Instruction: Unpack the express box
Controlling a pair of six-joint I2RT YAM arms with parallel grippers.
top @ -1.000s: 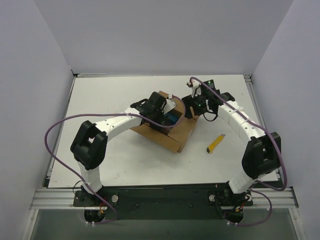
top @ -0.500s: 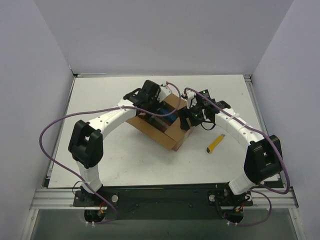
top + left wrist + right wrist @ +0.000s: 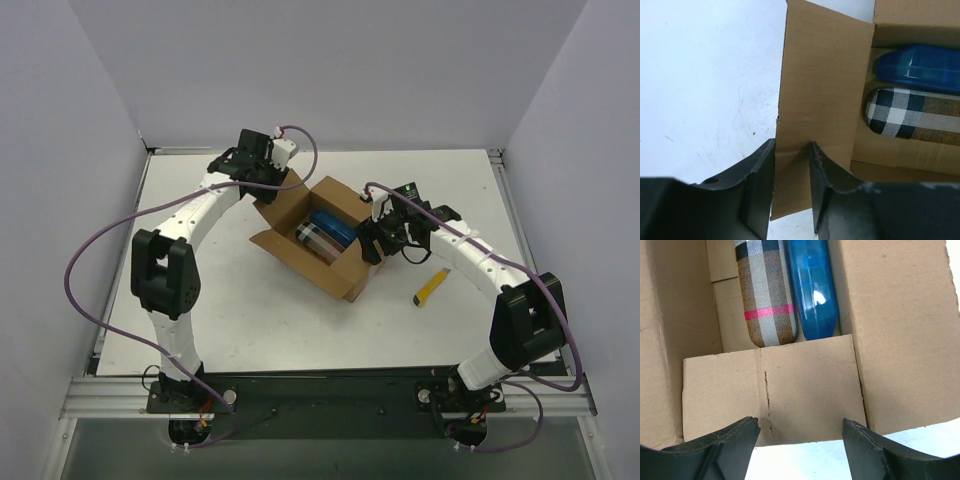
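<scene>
The express box [image 3: 345, 270], a brown carton, lies open mid-table with its flaps spread. Inside lie a blue container [image 3: 330, 228] and a plaid cylinder [image 3: 312, 240]. My left gripper [image 3: 268, 180] is at the far-left flap [image 3: 825, 75]. Its jaws stand a narrow gap apart [image 3: 792, 150], and the flap's flat face shows through the gap. The blue container [image 3: 920, 67] and plaid cylinder [image 3: 910, 115] show beyond. My right gripper [image 3: 375, 240] hangs open [image 3: 801, 427] over the right end flap [image 3: 810, 385], nothing between its fingers.
A yellow utility knife [image 3: 432, 286] lies on the white table right of the box. Grey walls enclose the table on three sides. Purple cables loop from both arms.
My left arm has swung from over the box to its far-left corner, its jaws narrowing. The flap there now lies folded out, uncovering the contents. My right gripper came down to the box's right end.
</scene>
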